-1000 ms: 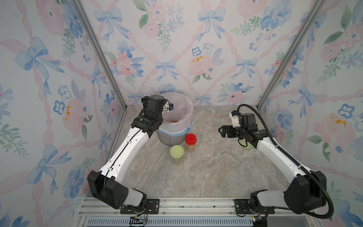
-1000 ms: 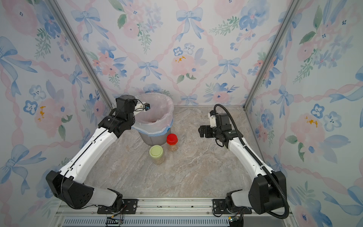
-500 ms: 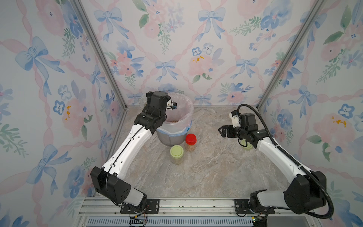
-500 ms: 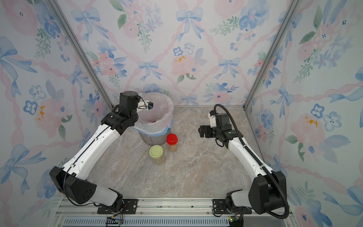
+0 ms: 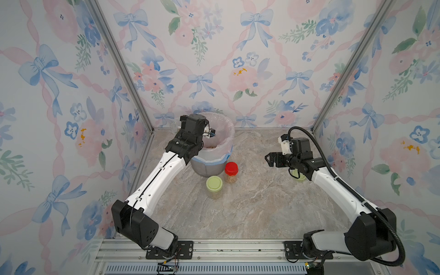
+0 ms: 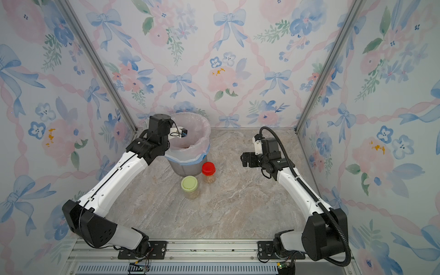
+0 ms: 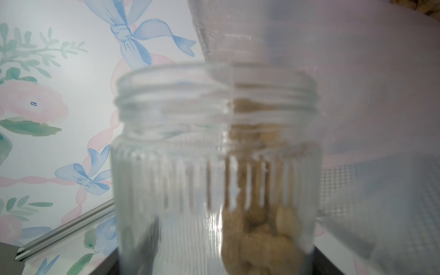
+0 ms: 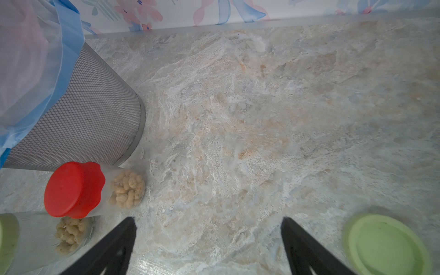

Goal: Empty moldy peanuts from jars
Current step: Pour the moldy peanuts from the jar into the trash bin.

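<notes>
Centre frame: my left fingers (image 7: pixel 108 266) gripped open jar (image 7: pixel 214 154), peanuts (image 7: pixel 259 233) inside; glass looked slick, breakable, ribbed mid-body best hold. my right fingers (image 8: pixel 114 247) stood wide, empty.

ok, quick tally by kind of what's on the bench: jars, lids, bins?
Jars: 3 (open jar, red-lidded jar, green-lidded jar)
Lids: 3 (red lid, fitted green lid, loose green lid)
Bins: 1 (mesh bin)
Total: 7
</notes>
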Robot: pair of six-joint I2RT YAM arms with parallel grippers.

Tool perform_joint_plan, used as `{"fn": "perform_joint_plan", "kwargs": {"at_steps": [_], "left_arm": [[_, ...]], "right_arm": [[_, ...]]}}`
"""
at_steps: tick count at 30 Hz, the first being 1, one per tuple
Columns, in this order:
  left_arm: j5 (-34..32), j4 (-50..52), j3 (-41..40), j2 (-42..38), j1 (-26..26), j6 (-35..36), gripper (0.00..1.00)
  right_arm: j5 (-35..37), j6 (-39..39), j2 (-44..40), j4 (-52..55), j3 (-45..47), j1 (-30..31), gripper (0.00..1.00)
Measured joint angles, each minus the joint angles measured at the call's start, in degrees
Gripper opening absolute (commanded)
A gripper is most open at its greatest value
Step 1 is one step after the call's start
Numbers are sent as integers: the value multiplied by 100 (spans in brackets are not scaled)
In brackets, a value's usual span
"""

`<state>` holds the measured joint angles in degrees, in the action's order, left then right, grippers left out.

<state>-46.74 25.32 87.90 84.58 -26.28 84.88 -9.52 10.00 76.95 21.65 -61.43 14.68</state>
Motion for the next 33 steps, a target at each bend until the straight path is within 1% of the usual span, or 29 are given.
{"fn": "perform_joint_plan", "kwargs": {"at_steps": [2, 4, 8, 11, 22, 28, 33], "left_arm": [[7, -59, -146, -15, -131, 2, 0], [55, -116, -468, -103, -181, 4, 0], [74, -109, -872, -330, 9, 17, 0], [61, -144, -831, -348, 83, 20, 0], [72, -122, -219, -74, -83, 249, 0], [72, -118, -411, -151, -105, 358, 0], [96, -83, -457, -151, -37, 396, 0]], "right_arm": [[-17, 4, 0, -22, 0, 0, 97], [-20, 4, -7, -24, 0, 0, 97], [-17, 4, -107, -35, 68, 0, 97], [-22, 4, -138, -52, 74, 2, 97], [-37, 39, -153, -92, 76, 7, 97], [-72, 46, -205, -142, 94, 7, 97], [-264, 221, -173, -444, 101, 11, 97]]}}
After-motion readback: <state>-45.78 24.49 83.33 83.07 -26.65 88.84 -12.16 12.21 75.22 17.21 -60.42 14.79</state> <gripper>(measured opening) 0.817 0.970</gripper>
